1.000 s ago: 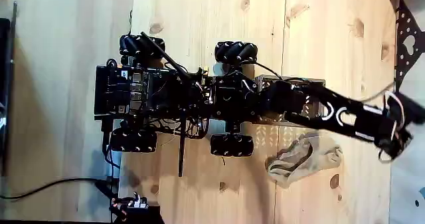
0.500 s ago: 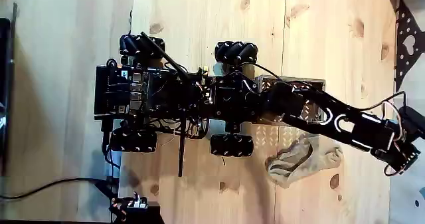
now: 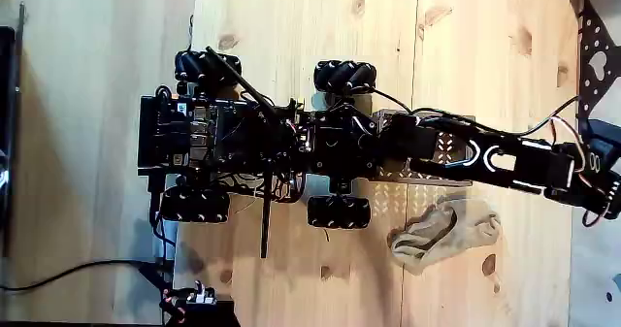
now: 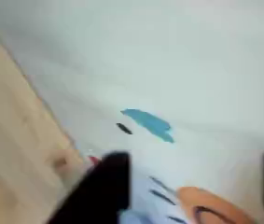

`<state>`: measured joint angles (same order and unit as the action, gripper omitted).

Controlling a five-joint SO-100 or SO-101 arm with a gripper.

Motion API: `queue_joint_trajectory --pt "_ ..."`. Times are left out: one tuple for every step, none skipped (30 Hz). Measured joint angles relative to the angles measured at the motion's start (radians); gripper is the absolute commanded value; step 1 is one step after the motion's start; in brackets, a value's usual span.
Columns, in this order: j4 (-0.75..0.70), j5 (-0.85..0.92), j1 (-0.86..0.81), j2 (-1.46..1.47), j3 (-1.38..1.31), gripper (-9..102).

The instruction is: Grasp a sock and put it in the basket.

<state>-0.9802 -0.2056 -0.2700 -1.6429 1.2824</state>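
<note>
Now the wooden table [image 3: 291, 36] carries a wheeled robot base [image 3: 252, 138], whose black arm [image 3: 495, 160] reaches toward 3 o'clock. Its gripper [image 3: 604, 196] hangs past the table edge; the fingers are partly apart. The sock [image 3: 444, 232] lies crumpled on the table, at 4 o'clock from the base, untouched.

In the fixed view, the wheeled base [image 3: 262, 147] sits at centre on the wooden table [image 3: 291, 26]; its arm [image 3: 485, 159] reaches toward 3 o'clock. The sock [image 3: 446, 232] lies at 4 o'clock, just below the arm.
</note>
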Motion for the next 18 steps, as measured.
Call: queue_joint_trajectory --pt "-0.014 -0.02 -0.017 0.025 0.0 27" --pt "-0.025 -0.032 -0.034 0.057 0.0 31" --pt "-0.034 -0.038 -0.054 0.097 0.0 34" --pt "-0.041 -0.038 -0.075 0.141 0.0 36" --pt "-0.048 -0.037 -0.097 0.19 0.0 37" --pt "-0.057 -0.02 -0.121 0.239 0.0 37" --pt "-0.077 0.003 -0.144 0.282 0.002 37" --pt "-0.103 0.025 -0.17 0.319 0.002 37" --pt "-0.133 0.046 -0.196 0.347 0.002 37" --pt "-0.166 0.072 -0.219 0.368 0.002 37" --pt "-0.198 0.092 -0.242 0.38 0.002 37" --pt "-0.232 0.109 -0.265 0.383 0.002 37" --pt "-0.272 0.13 -0.287 0.383 0.002 37" --pt "-0.316 0.147 -0.305 0.383 0.002 37" --pt "-0.353 0.16 -0.322 0.383 0.002 37" --pt "-0.387 0.17 -0.337 0.383 0.002 37" --pt "-0.414 0.178 -0.351 0.38 0.0 37" --pt "-0.442 0.189 -0.362 0.376 0.0 37"
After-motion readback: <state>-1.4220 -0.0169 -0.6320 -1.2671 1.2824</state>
